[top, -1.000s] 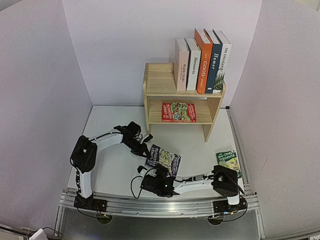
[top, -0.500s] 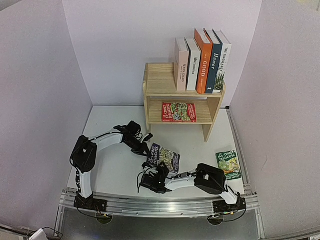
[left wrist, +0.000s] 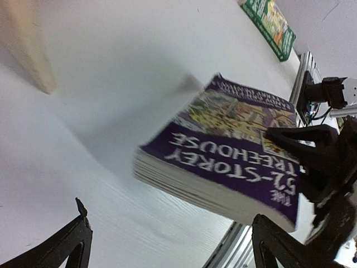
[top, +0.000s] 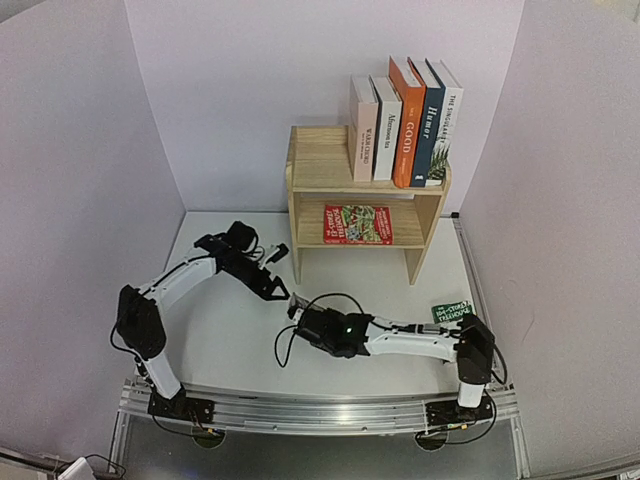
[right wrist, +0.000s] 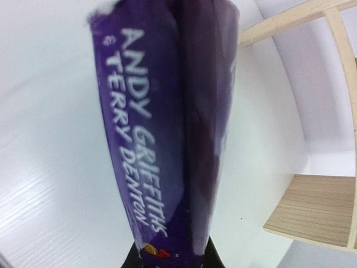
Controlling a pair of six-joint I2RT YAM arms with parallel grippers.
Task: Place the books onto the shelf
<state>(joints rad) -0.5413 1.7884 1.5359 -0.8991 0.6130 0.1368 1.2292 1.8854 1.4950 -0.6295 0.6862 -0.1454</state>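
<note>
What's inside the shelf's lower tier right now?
One red-covered book lies flat on the lower board of the shelf, toward the middle. Bare wood shows either side. The back of that tier is hidden under the top board, so anything there can't be seen.

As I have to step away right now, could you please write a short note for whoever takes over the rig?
Right gripper: shut on the purple book, which seems clear of the table.
Left gripper: open, empty, beside that book.
Done: five upright books on the shelf, top tier; red book flat on the lower tier.
Left: shelve the purple book, then the green book lying near the table's right edge.
</note>
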